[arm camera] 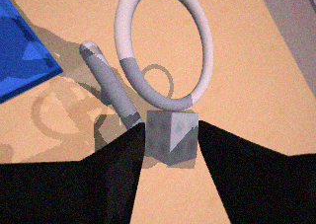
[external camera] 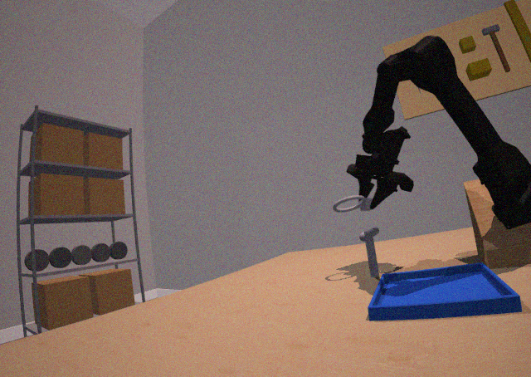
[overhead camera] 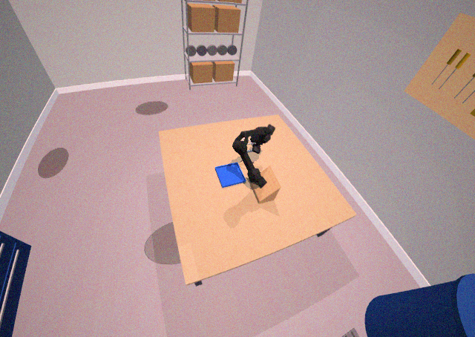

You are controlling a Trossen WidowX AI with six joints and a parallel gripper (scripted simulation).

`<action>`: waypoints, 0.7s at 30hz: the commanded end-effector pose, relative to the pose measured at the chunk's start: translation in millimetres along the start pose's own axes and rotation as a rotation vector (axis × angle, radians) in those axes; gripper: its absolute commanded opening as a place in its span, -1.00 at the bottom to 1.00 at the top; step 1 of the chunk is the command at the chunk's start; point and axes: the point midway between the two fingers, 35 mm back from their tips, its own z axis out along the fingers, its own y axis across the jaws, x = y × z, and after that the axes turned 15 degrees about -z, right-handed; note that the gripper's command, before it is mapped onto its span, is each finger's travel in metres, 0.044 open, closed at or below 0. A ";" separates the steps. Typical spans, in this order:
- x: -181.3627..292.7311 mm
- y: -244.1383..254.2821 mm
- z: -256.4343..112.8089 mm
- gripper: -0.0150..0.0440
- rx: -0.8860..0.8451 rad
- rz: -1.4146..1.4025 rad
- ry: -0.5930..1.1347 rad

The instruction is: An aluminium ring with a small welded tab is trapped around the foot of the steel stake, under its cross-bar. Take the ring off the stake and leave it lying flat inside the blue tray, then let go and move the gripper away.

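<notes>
The gripper (external camera: 369, 202) (arm camera: 170, 127) is clenching the tab (external camera: 365, 203) (arm camera: 172, 136), and the ring (external camera: 337, 208) (arm camera: 207, 46) is sticking out left of the fingers, hanging in the air above the table (overhead camera: 214, 241) (external camera: 257, 321). The stake (external camera: 372, 257) (arm camera: 111, 86) is standing below, free of the ring. To its right and nearer, the blue tray (overhead camera: 230, 174) (external camera: 445, 313) (arm camera: 25, 46) is lying with only shadow inside.

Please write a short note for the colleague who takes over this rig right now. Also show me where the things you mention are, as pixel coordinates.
Pincer (external camera: 367, 202) (arm camera: 170, 127): shut on the tab (external camera: 365, 204) (arm camera: 170, 137) of the ring (external camera: 348, 203) (arm camera: 207, 51), held in the air.
Stake (external camera: 372, 257) (arm camera: 114, 88): upright on the table, beside the blue tray (overhead camera: 230, 174) (external camera: 445, 311) (arm camera: 30, 46).
Done: ring is off the stake, above its cross-bar (external camera: 369, 233).
Left: carry ring over the tray, lay it flat inside, let go, move the pincer away.
</notes>
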 end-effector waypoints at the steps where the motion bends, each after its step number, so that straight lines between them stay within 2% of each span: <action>1: -4.5 3.9 -1.9 -0.49 0.029 -0.093 -0.009; 21: -18.2 33.4 -2.2 -0.49 0.130 -0.512 -0.019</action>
